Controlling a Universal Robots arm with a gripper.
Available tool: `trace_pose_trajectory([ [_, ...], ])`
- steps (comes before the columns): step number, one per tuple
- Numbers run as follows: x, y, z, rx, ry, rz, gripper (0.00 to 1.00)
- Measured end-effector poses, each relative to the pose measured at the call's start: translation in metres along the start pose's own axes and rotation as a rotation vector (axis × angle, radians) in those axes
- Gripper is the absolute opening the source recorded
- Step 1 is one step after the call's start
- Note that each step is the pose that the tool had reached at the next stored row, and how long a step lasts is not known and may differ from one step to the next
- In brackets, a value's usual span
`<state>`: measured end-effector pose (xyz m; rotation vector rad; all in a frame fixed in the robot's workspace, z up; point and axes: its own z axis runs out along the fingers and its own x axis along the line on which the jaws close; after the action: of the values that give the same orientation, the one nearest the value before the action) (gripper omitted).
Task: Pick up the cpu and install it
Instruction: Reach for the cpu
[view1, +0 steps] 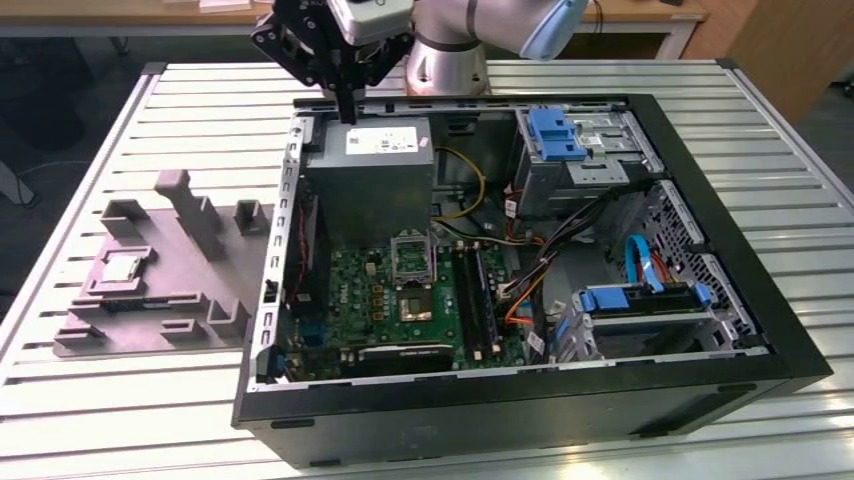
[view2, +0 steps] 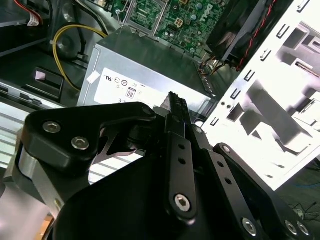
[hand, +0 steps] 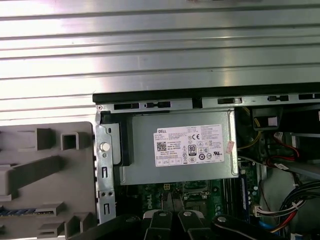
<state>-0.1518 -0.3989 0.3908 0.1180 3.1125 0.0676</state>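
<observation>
Hovering end effector (view1: 347, 112), well apart from cpu (view1: 127, 266).

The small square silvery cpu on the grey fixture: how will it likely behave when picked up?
Thin and flat, the small silvery square cpu probably handles stiff and light. Its smooth metal top may be slippery.
</observation>
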Motion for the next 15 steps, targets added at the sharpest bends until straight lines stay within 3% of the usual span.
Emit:
trace_pose_trajectory([
  [15, 0.0051, -0.0004, 0.0003, -0.0001, -0.0001, 0.000, 0.11],
])
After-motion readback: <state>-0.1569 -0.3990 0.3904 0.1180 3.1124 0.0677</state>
